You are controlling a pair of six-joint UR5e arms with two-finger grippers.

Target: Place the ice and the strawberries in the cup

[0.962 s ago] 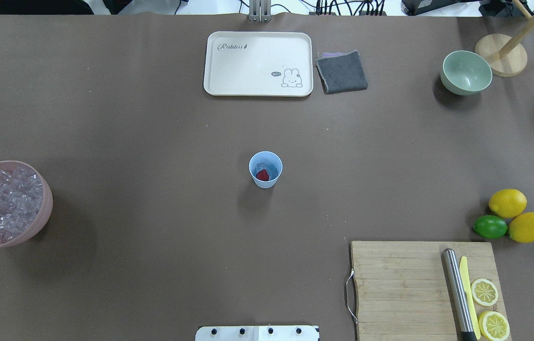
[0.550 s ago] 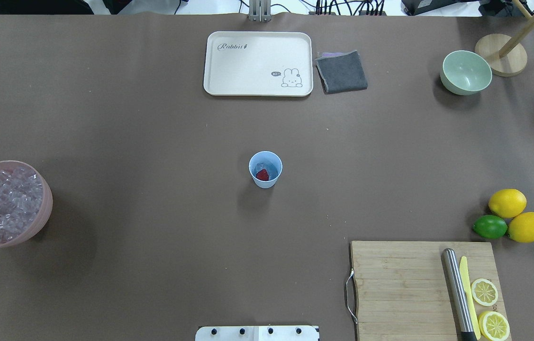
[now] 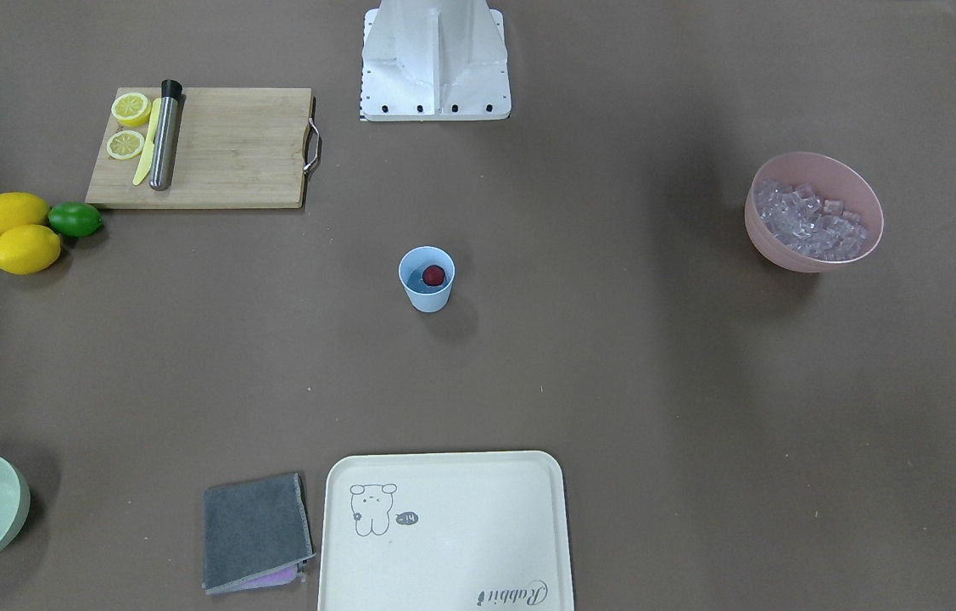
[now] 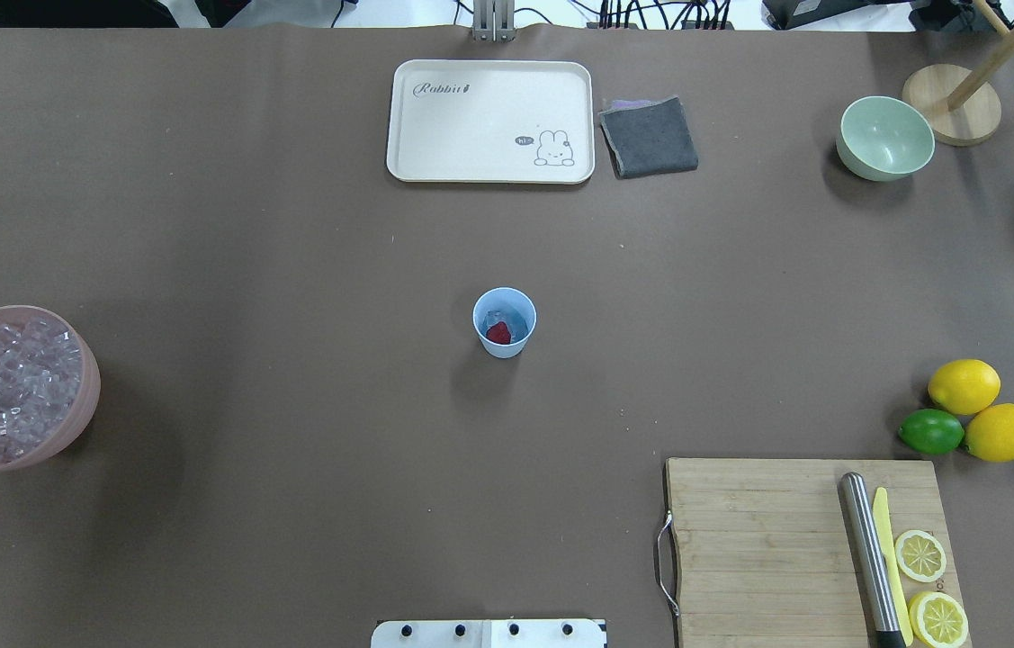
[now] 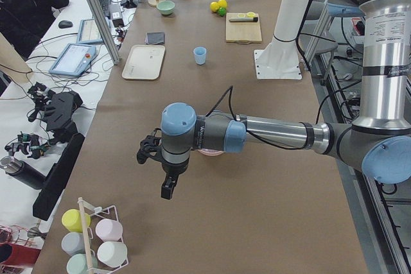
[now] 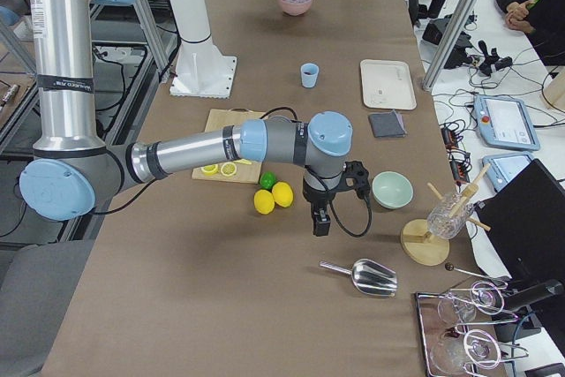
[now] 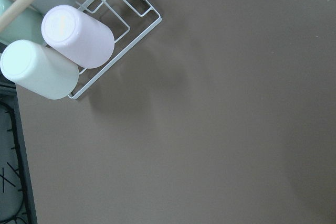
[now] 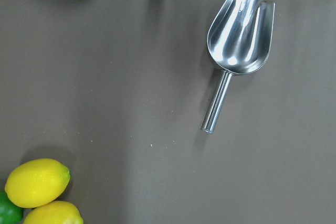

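The light blue cup (image 4: 515, 309) stands upright mid-table, also in the front view (image 3: 425, 297). Inside it lie a red strawberry (image 4: 498, 333) and a clear ice cube (image 4: 496, 317). More ice (image 4: 10, 387) fills the pink bowl (image 4: 84, 409) at the left edge. Neither gripper shows in the overhead or front views. My left gripper (image 5: 167, 187) hangs over bare table near the pink bowl. My right gripper (image 6: 320, 221) hangs beside the lemons. I cannot tell whether either is open or shut. The wrist views show no fingers.
A cream tray (image 4: 489, 121), grey cloth (image 4: 649, 137) and pale green bowl (image 4: 884, 138) sit at the far side. A cutting board (image 4: 758, 549) holds a steel muddler, knife and lemon slices. Two lemons (image 4: 964, 385) and a lime (image 4: 930, 431) lie right. A metal scoop (image 8: 239, 40) and a cup rack (image 7: 118, 22) lie towards the table's ends.
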